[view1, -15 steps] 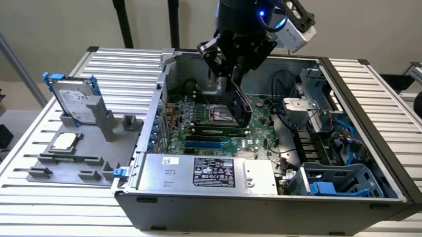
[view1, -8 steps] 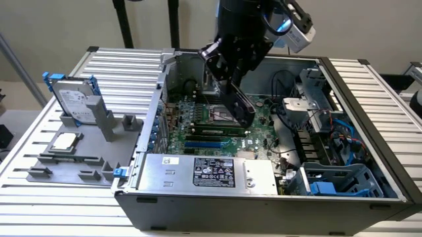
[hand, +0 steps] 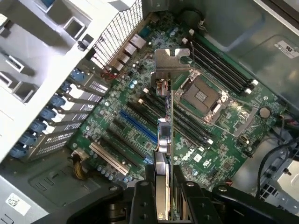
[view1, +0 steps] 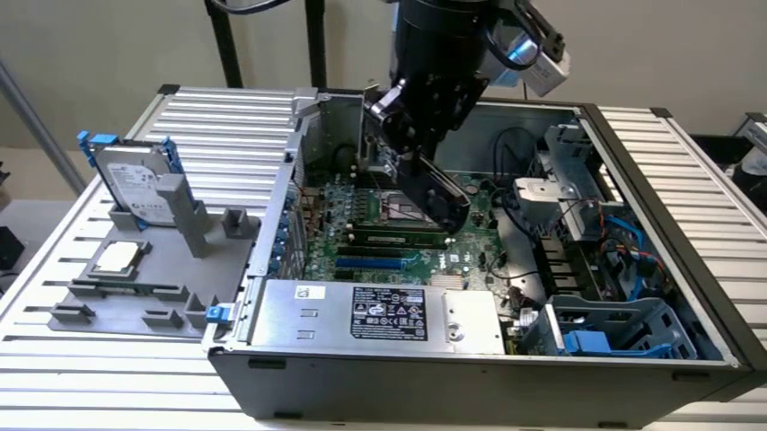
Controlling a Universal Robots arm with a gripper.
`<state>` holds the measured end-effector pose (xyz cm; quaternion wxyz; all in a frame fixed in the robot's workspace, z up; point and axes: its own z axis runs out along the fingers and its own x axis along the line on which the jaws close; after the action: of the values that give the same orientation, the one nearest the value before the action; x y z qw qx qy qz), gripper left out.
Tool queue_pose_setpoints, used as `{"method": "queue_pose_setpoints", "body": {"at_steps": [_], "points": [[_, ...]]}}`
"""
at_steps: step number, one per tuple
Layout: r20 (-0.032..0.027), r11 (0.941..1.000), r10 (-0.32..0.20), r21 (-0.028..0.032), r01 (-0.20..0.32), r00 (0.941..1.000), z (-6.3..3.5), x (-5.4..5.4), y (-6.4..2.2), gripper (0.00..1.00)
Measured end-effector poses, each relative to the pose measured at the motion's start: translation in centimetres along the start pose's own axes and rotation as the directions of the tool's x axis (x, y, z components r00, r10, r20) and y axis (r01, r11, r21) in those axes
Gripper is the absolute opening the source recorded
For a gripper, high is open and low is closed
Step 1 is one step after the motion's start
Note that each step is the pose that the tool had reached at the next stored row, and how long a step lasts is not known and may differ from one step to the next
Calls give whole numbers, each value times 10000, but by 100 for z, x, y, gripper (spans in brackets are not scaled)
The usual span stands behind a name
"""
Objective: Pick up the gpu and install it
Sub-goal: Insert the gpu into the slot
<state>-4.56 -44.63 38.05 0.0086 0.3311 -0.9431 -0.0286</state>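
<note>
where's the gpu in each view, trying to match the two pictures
Exterior view: the gpu hangs tilted over the motherboard, mid-picture inside the computer case.
Wrist view: the gpu is seen edge-on, clamped between the fingers, its grey bracket at the far end.
Shared landmark: the square processor socket, right beside the card in both.

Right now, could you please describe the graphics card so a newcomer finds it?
Inside the open computer case, look above the green motherboard. The graphics card is the thin board held edge-on in the gripper; only it ends in a grey metal bracket.
</note>
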Motion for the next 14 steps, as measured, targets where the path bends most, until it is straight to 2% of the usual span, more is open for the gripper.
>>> {"method": "queue_pose_setpoints", "body": {"at_steps": [3, 7, 11, 14], "points": [[-32, 9985, -544, -2, 544, 9985, 20, 0, -1, 0], [-76, 9921, -1254, -7, 1254, 9921, 47, 0, -3, 0], [-117, 9804, -1972, -17, 1972, 9803, 74, 0, -5, 0], [-149, 9682, -2503, -26, 2503, 9681, 95, 0, -6, 0]]}}
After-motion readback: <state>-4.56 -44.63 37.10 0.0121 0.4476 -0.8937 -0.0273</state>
